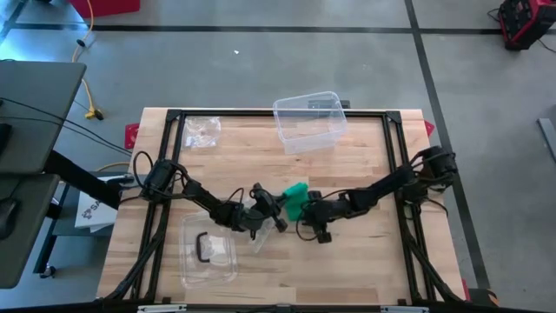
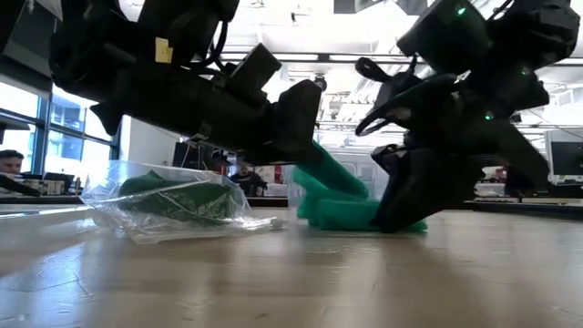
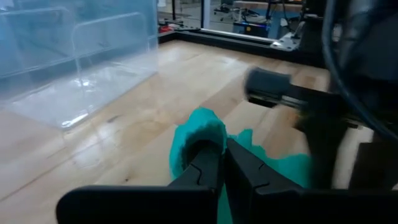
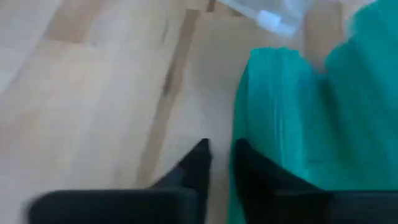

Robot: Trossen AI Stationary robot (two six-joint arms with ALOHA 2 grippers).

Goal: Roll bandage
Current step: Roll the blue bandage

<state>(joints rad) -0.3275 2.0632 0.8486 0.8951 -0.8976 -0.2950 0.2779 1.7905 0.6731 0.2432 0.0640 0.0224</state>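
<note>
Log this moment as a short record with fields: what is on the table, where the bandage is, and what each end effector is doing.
surface: wooden table
bandage: green, crumpled at the table's middle, between the two arms
left end effector: shut on the bandage, one end lifted off the table
right end effector: low at the bandage's edge, fingers close together; grip cannot be told
clear bin: far side of the table, empty as far as visible
plastic bag: near the left arm, something green inside
</note>
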